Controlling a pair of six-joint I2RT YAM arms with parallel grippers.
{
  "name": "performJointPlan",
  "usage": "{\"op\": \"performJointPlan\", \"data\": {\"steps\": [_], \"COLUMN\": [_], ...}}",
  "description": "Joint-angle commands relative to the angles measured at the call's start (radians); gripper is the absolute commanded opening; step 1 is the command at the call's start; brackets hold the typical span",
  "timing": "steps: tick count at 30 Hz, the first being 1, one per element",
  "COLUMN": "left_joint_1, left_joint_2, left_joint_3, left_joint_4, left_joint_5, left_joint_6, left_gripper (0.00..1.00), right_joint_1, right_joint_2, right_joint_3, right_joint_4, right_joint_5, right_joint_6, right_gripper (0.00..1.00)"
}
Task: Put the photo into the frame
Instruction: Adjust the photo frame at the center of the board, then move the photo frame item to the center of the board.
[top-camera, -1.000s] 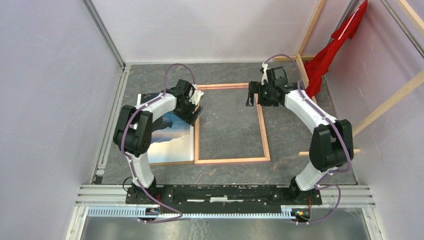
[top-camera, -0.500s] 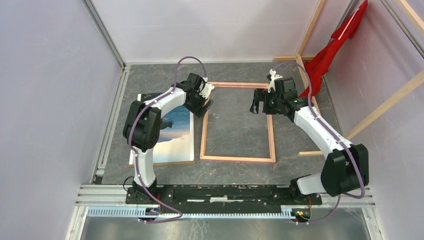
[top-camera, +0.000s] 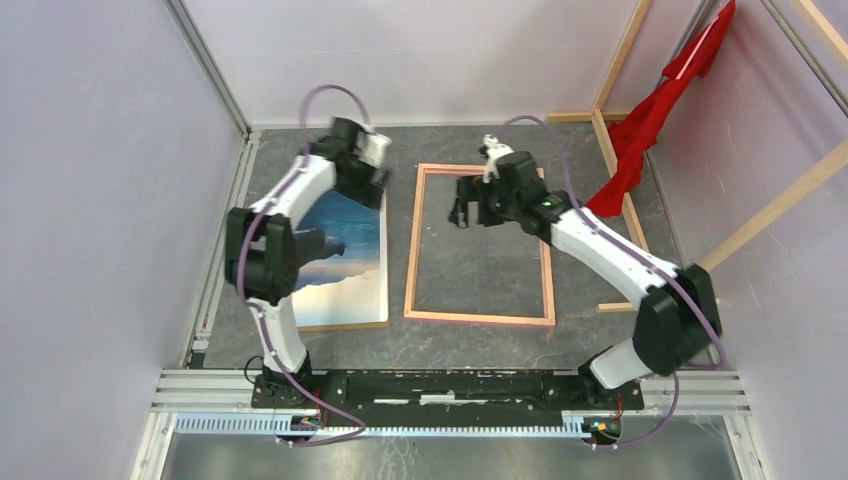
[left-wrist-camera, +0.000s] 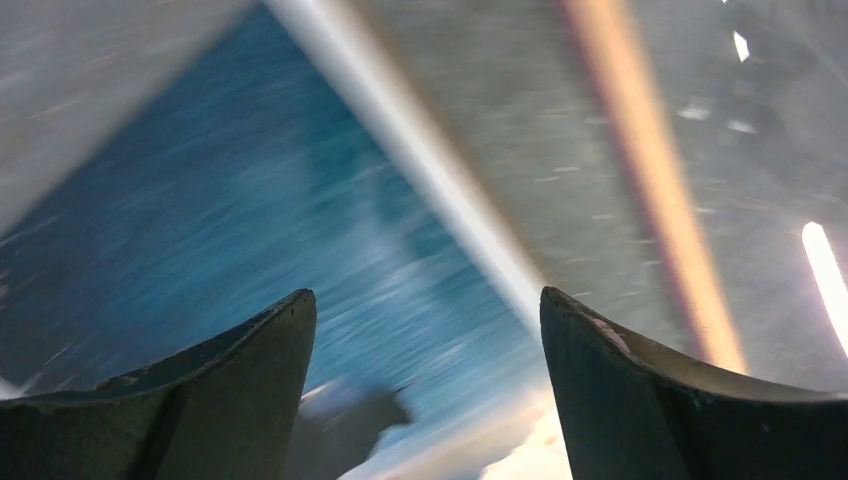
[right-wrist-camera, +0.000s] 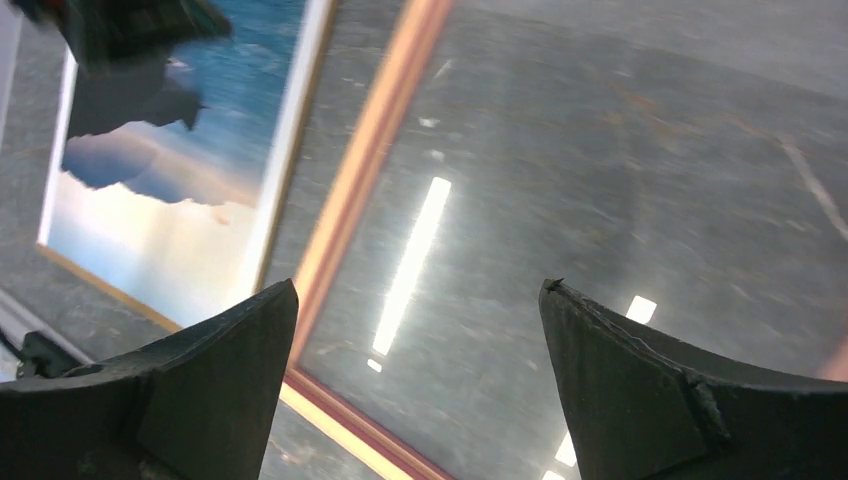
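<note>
The photo (top-camera: 340, 262), a seascape print, lies face up on the grey table, left of the frame. The frame (top-camera: 411, 250), a thin tan-pink rectangle, lies flat beside it with a narrow gap between them. My left gripper (top-camera: 368, 188) hovers open and empty over the photo's far right corner. In the left wrist view its gripper (left-wrist-camera: 428, 320) hangs over the blurred blue photo (left-wrist-camera: 200, 250), with the frame's rail (left-wrist-camera: 640, 170) at the right. My right gripper (top-camera: 462, 212) is open and empty above the frame's inside, near its far end. The right wrist view shows its gripper (right-wrist-camera: 420, 290), the frame's rail (right-wrist-camera: 370, 170) and the photo (right-wrist-camera: 170, 190).
A red cloth (top-camera: 650, 120) hangs on bare wooden beams (top-camera: 615, 90) at the back right. Another beam (top-camera: 770, 210) slants along the right wall. Lilac walls close in the table. A metal rail (top-camera: 450, 385) with the arm bases runs along the near edge.
The frame has slid right, away from the photo. My left gripper moved from the frame's far left corner back left over the photo. My right gripper moved left from the right rail.
</note>
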Motion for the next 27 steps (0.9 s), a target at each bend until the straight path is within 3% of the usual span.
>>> {"op": "performJointPlan", "data": {"steps": [1, 7, 12, 19, 27], "left_joint_1": [0.258, 0.514, 0.625, 0.687, 0.699], "left_joint_2": [-0.171, -0.272, -0.355, -0.401, -0.351], "left_joint_3": [0.044, -0.126, -0.314, -0.497, -0.520], "left_joint_4": [-0.057, -0.021, 0.085, 0.291, 0.329], "left_joint_5": [-0.026, -0.074, -0.172, -0.335, -0.261], "left_joint_6": [0.026, 0.088, 0.141, 0.190, 0.167], "left_gripper": [0.90, 0.89, 0.87, 0.83, 0.82], "right_joint_1": [0.132, 0.296, 0.364, 0.375, 0.372], "right_joint_2": [0.165, 0.488, 0.696, 0.750, 0.780], "right_joint_3": [0.175, 0.495, 0.685, 0.619, 0.571], "right_joint_4": [0.087, 0.057, 0.023, 0.071, 0.084], "right_joint_5": [0.030, 0.045, 0.078, 0.120, 0.116], "right_joint_6": [0.053, 0.082, 0.119, 0.168, 0.188], "right_gripper": [0.98, 0.97, 0.96, 0.96, 0.97]}}
